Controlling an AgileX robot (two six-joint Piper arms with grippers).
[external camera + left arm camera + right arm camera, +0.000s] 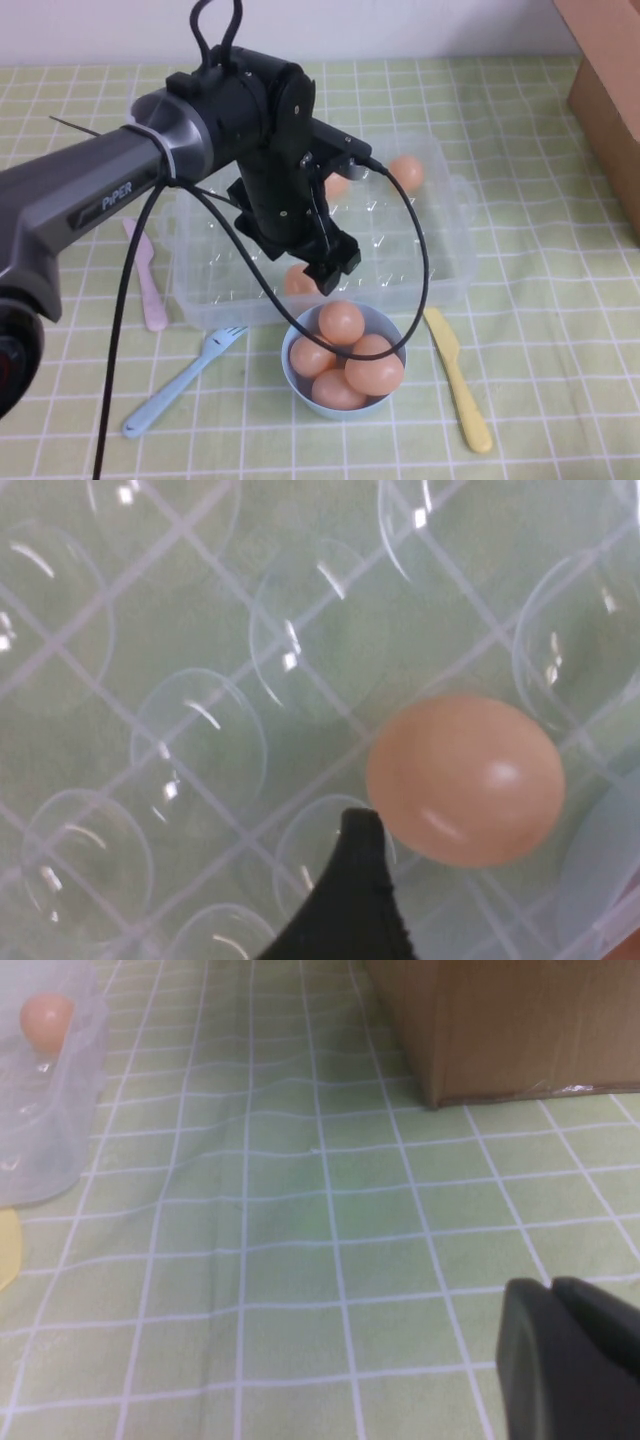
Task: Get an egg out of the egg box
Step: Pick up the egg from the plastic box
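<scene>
The clear plastic egg box point(420, 250) lies mid-table, most cells empty. One orange-peach egg point(298, 280) sits in its front row, half hidden under my left gripper point(330, 268), which hangs low over the box's front edge. In the left wrist view that egg point(465, 780) rests in a cell of the box point(200, 630). One black fingertip point(355, 880) stands right beside it; the other fingertip is out of frame, so the left gripper point(480, 880) is open around the egg. Two more eggs point(405, 172) point(337, 186) lie at the back. My right gripper point(570, 1360) is shut and empty above the cloth, unseen in the high view.
A light-blue bowl point(298, 385) with several eggs stands just in front of the box. A pink knife point(148, 275), a blue fork point(185, 380) and a yellow knife point(458, 378) lie around it. A cardboard box point(610, 90) stands at the far right.
</scene>
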